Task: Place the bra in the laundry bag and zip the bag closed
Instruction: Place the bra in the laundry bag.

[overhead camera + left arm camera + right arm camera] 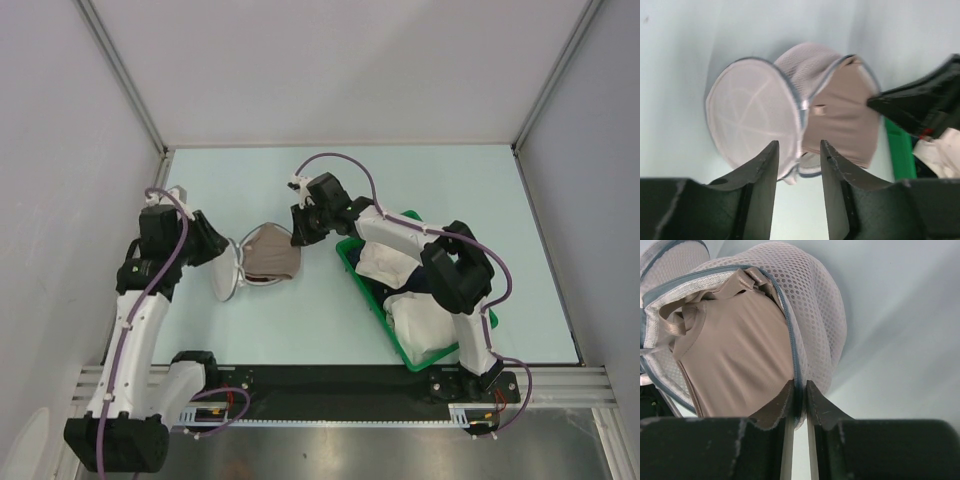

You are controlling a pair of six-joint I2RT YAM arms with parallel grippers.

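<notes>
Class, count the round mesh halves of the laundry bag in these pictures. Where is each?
2. The empty half stands open on the left, near the left gripper. The filled half holds the brownish bra, its rim pinched by the right gripper.

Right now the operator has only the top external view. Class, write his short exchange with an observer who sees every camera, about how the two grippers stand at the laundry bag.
Operator: Has the right gripper got the laundry bag?
Observer: Yes. The right wrist view shows it pinched on the dark zipper rim, right beside the bra.
Operator: And the left gripper?
Observer: The left wrist view shows it open. The bag's near edge, where the two halves meet, lies between its fingers.
</notes>
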